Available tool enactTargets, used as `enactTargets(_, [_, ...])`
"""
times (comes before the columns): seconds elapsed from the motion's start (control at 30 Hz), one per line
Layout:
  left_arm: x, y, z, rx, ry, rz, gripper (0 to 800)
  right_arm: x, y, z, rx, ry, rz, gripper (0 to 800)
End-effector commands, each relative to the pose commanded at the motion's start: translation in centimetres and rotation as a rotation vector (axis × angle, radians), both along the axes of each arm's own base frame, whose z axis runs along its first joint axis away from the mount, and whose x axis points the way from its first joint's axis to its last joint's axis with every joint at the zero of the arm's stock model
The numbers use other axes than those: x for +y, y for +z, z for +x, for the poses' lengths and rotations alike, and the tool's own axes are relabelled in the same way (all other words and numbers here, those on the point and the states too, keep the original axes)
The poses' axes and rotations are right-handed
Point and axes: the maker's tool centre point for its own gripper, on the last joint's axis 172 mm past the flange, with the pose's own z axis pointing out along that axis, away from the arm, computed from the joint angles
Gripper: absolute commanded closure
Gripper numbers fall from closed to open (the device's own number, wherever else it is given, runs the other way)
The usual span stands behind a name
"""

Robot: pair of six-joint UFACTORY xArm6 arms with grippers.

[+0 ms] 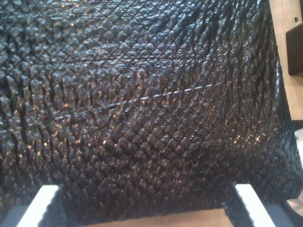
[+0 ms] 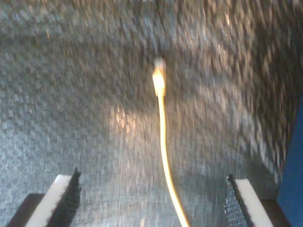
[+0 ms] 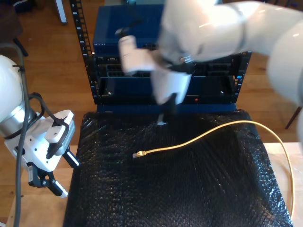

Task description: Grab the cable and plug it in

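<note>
- Lying on the black mat [image 3: 180,189]: cable [image 3: 199,138], pale yellow, curving from the exterior view's right edge toward mid-mat, plug [image 3: 138,154] at its free end, pointing to that view's left.
- Standing behind the mat, on the far side: blue rack [image 3: 165,85] with rows of ports; likely target for the plug.
- Looking down the second wrist view: cable [image 2: 165,161] running between the spread pads of second gripper [image 2: 151,198], plug [image 2: 159,78] ahead of them; jaws apart, nothing held. Picture blurred.
- Hovering low over the mat [image 1: 142,104]: first gripper [image 1: 142,208], jaws apart, empty; cable absent from between them.
- Handling, as a judgement: light, limp, apt to sag and swing once lifted; plug small, stiff, with a fragile clear latch.
- Best hold, probably: on the boot just behind the plug, so the tip stays steerable; a grip further back leaves the end drooping.
- Risk: smooth jacket slipping or twisting in the pads, spoiling alignment with a port.
</note>
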Motion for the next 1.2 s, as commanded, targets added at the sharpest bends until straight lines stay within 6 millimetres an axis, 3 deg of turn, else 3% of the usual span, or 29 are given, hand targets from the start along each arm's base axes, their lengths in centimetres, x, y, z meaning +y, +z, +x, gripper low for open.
enactTargets(0.1, [0.0,0.0,0.0,0.001,0.001,0.0,0,-3.8,0.3,0.9,-0.006,-0.019,-0.002,71])
enactTargets(0.2, [-0.1,0.0,0.1,0.001,0.002,-0.001,0,-5.5,0.0,0.6,0.007,-0.023,-0.006,71])
enactTargets(0.37, [-0.4,0.0,0.1,0.003,0.003,-0.006,0,-5.9,-0.9,-0.4,0.028,0.021,-0.01,72])
enactTargets(0.5, [-2.0,1.4,1.3,-0.026,0.031,-0.063,0,-3.9,-1.1,-1.2,0.052,0.057,0.085,72])
enactTargets(0.7, [-2.7,2.9,2.7,-0.064,0.049,-0.094,0,-4.1,0.3,-1.3,0.091,0.038,0.278,71])
enactTargets(0.83, [-2.6,3.1,2.9,-0.065,0.058,-0.09,0,-5.4,1.4,-0.5,0.071,0.024,0.312,2])
enactTargets(1.2, [-2.6,3.0,3.0,-0.062,0.069,-0.088,0,-7.0,8.1,0.7,0.011,0.045,0.321,1])
